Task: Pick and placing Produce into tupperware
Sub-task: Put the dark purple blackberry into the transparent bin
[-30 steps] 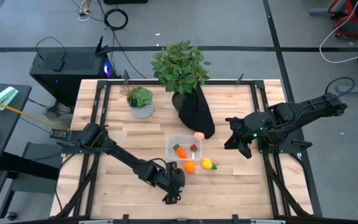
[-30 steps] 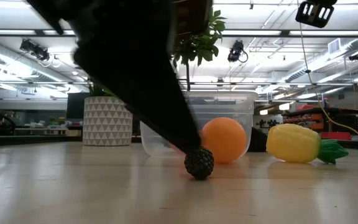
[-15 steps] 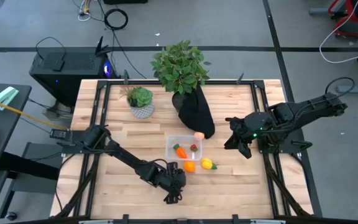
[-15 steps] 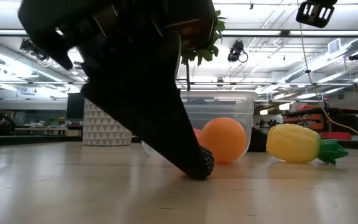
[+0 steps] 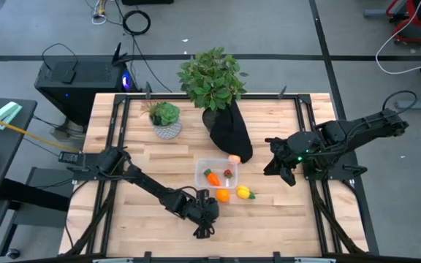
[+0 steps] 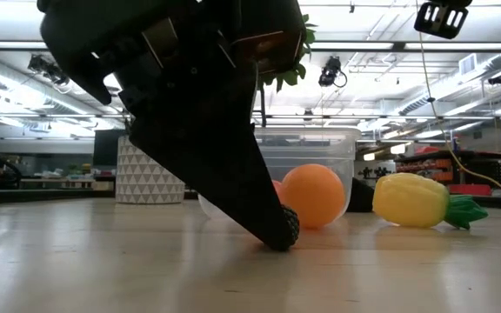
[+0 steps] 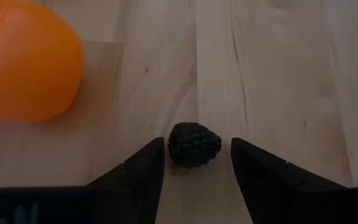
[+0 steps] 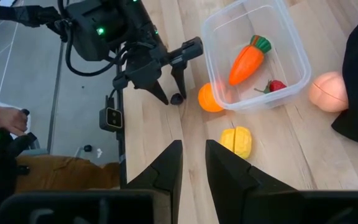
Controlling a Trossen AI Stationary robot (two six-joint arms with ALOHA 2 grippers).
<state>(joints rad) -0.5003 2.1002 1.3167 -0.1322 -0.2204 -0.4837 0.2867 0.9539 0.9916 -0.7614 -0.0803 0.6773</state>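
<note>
The left gripper (image 7: 194, 163) has come down beside the round orange plastic fruit (image 6: 313, 196), its open fingers (image 7: 143, 169) now straddling the tiny dark bumpy berry (image 7: 194, 144).

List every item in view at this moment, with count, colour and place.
Container: one, clear, table centre.
Carrot: one, orange, green top, inside container.
Strawberry: one, red, inside container.
Orange: one, on table beside container.
Yellow piece: one, green end, beside orange.
Peach ball: one, against black cloth.
Dark berry: one, between left jaws.
Potted plants: two, green, large and small, table's far side.
Left gripper: open, straddling berry.
Right gripper: waiting at table's right side, jaws slightly apart.
</note>
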